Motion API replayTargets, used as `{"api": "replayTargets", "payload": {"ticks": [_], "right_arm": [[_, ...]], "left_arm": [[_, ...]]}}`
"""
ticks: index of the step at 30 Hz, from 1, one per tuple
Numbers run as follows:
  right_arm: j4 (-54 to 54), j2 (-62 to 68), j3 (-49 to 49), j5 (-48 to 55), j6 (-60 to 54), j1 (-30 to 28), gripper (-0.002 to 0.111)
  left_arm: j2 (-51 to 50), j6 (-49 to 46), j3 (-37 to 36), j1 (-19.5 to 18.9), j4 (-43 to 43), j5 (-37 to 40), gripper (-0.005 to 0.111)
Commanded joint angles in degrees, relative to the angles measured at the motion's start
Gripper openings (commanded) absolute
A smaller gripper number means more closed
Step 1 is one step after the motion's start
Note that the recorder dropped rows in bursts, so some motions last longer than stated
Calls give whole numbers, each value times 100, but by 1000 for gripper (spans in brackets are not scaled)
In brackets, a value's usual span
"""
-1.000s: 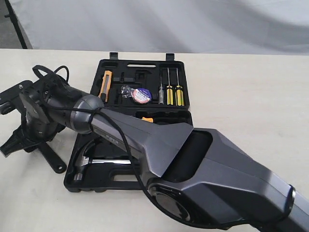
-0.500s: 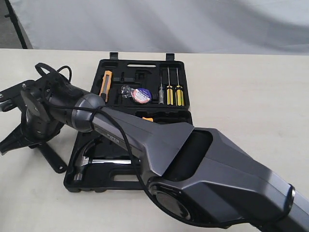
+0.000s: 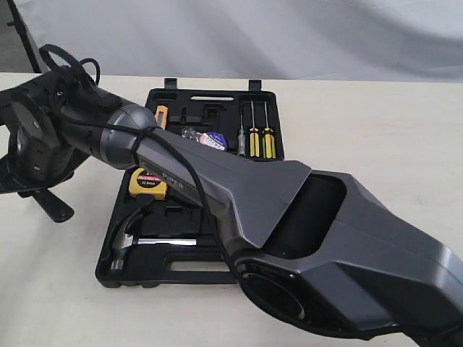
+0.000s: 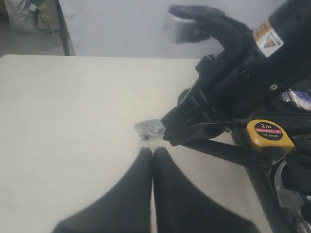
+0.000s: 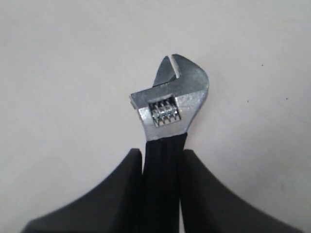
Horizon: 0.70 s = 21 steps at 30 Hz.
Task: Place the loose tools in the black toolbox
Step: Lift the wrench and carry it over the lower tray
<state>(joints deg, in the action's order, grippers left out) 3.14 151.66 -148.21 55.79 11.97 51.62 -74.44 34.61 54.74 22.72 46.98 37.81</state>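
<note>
My right gripper (image 5: 163,158) is shut on the black handle of the adjustable wrench (image 5: 172,104), whose silver head sticks out past the fingertips. In the exterior view the wrench's handle end (image 3: 56,208) hangs left of the black toolbox (image 3: 217,95), above the table. The open toolbox holds the claw hammer (image 3: 134,242) in its near half and the tape roll (image 3: 212,141) in its far half. My left gripper (image 4: 153,153) is shut on nothing, high over the table, pointing at the wrench head (image 4: 151,130). It does not show in the exterior view.
A yellow tape measure (image 3: 148,182) lies in the toolbox's near half. Yellow-handled screwdrivers (image 3: 260,137) and an orange utility knife (image 3: 160,112) sit in the far half. My right arm (image 3: 289,217) crosses over the toolbox and hides much of it.
My right gripper has risen and swung away from the near side with the wrench, lifting it off the table. The arm's shift has uncovered the yellow tape measure.
</note>
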Motion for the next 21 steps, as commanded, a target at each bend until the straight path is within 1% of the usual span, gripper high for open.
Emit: {"api": "replayTargets", "payload": {"ticks": [1,6,8,11,13,14,15,16,17,18,19,20,21], "right_arm": [[-150,-230,-31,370,-152,-53,0],[-95,-450,-31,1194,-380,-238,-1],[-251,-547,-31,1417,-454,-260,-1],[-440,-725,-31,1417,-689,-286,-1],[-202,-944,169,1417,-785,-413,-1],[5,-1134,471,1417,-999,-506,-1],[21,-1223,626,1417,-1048,-545,-1],[10,-1497,1112,1417,-1197,-642,-1],[10,-1615,1343,1417,-1246,-693,-1],[10,-1976,2010,1417,-1443,-797,-1],[10,-2192,2405,1417,-1548,-842,-1],[88,-2666,3267,1257,-1749,-988,-1],[201,-2979,3885,950,-1818,-1119,-1]], "left_arm": [[46,59,-53,-19,-78,-97,1],[46,59,-53,-19,-78,-97,1],[46,59,-53,-19,-78,-97,1],[46,59,-53,-19,-78,-97,1],[46,59,-53,-19,-78,-97,1],[46,59,-53,-19,-78,-97,1],[46,59,-53,-19,-78,-97,1],[46,59,-53,-19,-78,-97,1],[46,59,-53,-19,-78,-97,1],[46,59,-53,-19,-78,-97,1],[46,59,-53,-19,-78,-97,1],[46,59,-53,-19,-78,-97,1],[46,59,-53,-19,-78,-97,1]]}}
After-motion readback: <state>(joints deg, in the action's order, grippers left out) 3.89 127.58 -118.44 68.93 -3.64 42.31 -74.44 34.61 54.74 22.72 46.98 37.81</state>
